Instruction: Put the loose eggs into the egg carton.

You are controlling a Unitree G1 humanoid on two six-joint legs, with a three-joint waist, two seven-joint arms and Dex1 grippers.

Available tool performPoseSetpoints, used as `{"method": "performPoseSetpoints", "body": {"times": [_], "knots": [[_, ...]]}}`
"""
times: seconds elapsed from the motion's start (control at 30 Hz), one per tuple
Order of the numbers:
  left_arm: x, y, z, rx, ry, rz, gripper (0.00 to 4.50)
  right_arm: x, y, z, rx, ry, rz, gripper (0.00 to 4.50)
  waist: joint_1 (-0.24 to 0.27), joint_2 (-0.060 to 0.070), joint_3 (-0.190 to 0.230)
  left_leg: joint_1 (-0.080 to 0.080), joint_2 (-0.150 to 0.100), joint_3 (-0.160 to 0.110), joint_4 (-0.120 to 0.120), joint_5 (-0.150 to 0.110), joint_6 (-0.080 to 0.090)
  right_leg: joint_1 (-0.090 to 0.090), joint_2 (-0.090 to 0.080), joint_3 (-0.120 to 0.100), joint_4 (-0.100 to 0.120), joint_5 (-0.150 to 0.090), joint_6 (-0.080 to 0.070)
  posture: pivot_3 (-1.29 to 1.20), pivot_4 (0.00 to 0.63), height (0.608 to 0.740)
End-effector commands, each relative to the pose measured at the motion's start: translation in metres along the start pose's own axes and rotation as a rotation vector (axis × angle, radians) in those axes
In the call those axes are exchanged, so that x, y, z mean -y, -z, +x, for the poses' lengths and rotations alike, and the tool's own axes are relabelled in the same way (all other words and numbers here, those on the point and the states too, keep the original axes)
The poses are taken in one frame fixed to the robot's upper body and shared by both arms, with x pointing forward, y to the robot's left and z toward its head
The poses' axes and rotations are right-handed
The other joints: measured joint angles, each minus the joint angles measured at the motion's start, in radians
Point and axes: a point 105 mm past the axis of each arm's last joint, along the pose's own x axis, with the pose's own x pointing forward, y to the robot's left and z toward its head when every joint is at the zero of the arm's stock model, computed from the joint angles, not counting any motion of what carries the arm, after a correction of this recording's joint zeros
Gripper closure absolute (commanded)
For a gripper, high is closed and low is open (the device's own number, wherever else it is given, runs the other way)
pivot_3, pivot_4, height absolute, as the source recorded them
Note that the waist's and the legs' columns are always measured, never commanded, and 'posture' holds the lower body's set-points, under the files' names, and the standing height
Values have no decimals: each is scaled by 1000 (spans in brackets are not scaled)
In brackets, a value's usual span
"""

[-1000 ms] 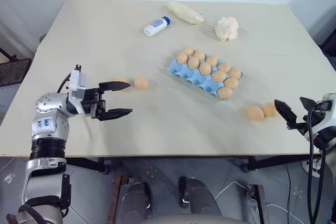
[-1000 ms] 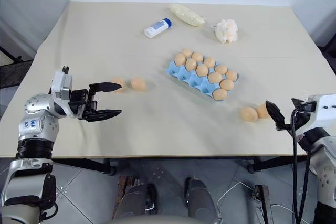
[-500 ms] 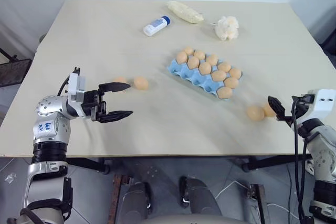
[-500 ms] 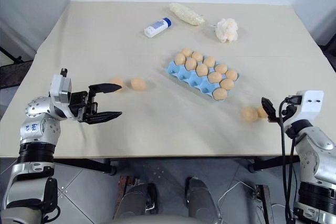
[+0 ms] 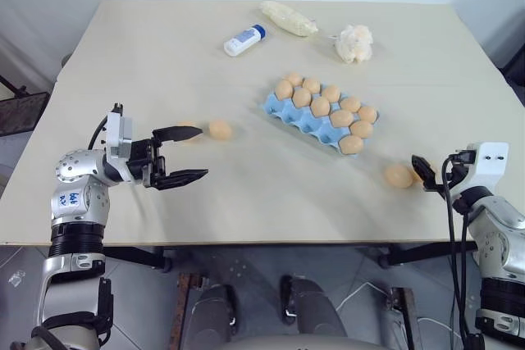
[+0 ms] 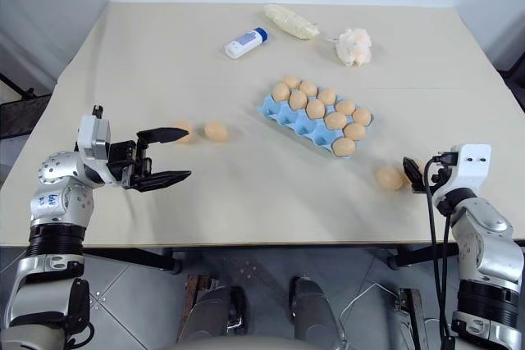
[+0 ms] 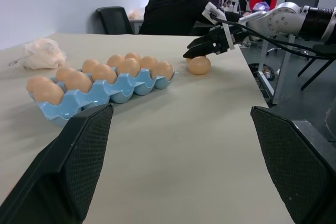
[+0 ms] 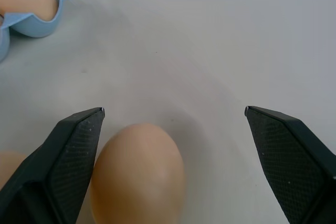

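Note:
The light blue egg carton [image 5: 300, 120] lies right of the table's middle with several eggs in its cups. Two loose eggs lie left of it: one [image 5: 220, 129] in the open, the other [image 6: 185, 126] partly behind a finger of my left gripper [image 5: 199, 153]. That gripper hovers open and level, pointing right, with nothing between its fingers. Two more loose eggs lie near the front right edge. My right gripper [image 8: 173, 110] is open around one of them [image 8: 137, 174], which rests close to one finger. The other [image 8: 8, 177] sits just outside that finger.
A white bottle with a blue cap [image 5: 244, 40], a pale wrapped bundle [image 5: 289, 19] and a lumpy white wad [image 5: 354, 43] lie along the table's far side. The table's front edge runs on the near side of both grippers. A person sits beyond the table [image 7: 173, 9].
My right gripper has moved left to the two eggs at the front right, and one egg now lies between its fingers. The left arm has stayed put.

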Motion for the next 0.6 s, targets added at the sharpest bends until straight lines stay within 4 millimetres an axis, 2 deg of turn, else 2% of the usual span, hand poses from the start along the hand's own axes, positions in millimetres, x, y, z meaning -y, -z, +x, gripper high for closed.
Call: {"method": "performPoseSetpoints", "body": {"times": [0.03,0.33,0.57,0.6], "knots": [[-1,-10,2,26,-1,45,37,-5,-8,0,31,-11,-22,0,0,0,0,0,0,0,0,0,0,0,0,0,0,0,0,0,150,740],[-2,-10,2,23,-16,47,37,-4,-5,1,14,6,-24,0,0,0,0,0,0,0,0,0,0,0,0,0,0,0,0,0,150,740],[-4,-10,2,23,-24,53,37,-5,5,0,-31,5,-22,0,0,0,0,0,0,0,0,0,0,0,0,0,0,0,0,0,150,740],[-4,-10,2,23,-25,54,0,-6,7,-1,-36,3,-20,381,0,0,0,0,0,0,0,0,0,0,0,0,0,0,0,0,150,740]]}}
